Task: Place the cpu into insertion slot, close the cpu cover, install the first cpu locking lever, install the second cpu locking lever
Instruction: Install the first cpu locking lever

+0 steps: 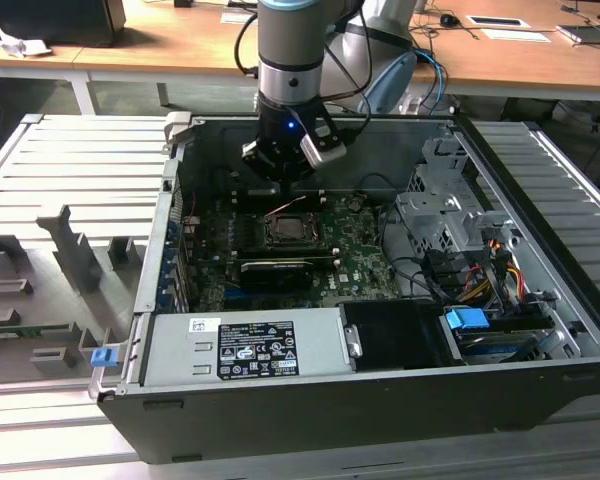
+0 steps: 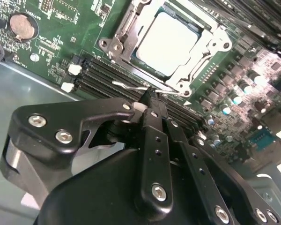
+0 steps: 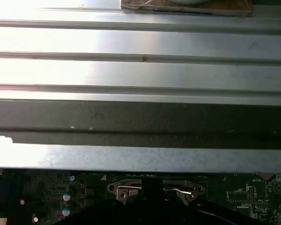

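The cpu [image 2: 166, 40], a pale silver square, lies in the insertion slot [image 1: 292, 232] on the green board. The cpu cover [image 2: 207, 44] lies flat around it as a silvery frame, which also appears in the first wrist view as the cpu cover [image 3: 126, 190]. A thin wire locking lever [image 2: 126, 86] runs along the socket's near side. My gripper [image 2: 149, 96] is shut, and its black fingertips meet right at this lever; I cannot tell whether they pinch it. In the exterior view the gripper [image 1: 288, 182] hangs just behind the socket inside the open case.
Long black memory slots [image 2: 103, 75] and a coin battery [image 2: 22, 26] lie beside the socket. A long black card [image 1: 275, 270], a power supply [image 1: 245, 345], a drive cage [image 1: 445, 215] and cables [image 1: 480, 285] crowd the case. Its metal wall [image 3: 140, 70] is close behind.
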`<state>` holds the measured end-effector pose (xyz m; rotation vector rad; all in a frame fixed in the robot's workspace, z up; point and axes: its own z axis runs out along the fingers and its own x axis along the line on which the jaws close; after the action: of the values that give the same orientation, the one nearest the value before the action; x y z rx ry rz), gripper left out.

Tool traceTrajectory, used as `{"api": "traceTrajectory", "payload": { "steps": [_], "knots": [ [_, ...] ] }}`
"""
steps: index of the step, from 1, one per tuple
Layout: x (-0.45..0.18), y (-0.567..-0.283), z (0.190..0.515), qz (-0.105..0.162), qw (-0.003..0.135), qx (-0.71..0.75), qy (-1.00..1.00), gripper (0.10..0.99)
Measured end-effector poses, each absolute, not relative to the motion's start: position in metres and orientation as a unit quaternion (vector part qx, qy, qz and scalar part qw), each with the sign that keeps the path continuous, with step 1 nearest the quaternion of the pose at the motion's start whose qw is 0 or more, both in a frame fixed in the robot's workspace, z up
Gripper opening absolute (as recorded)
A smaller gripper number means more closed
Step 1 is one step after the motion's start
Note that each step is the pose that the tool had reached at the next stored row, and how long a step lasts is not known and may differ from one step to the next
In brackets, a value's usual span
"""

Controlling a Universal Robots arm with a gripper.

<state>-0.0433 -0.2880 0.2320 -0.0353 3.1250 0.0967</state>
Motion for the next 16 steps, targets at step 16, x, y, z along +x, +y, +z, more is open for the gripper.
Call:
{"api": "traceTrajectory", "payload": {
  "steps": [16],
  "knots": [
    [-0.03, -0.285, 0.224, 0.031, 0.007, -0.032, 0.999, 0.106]
  ]
}}
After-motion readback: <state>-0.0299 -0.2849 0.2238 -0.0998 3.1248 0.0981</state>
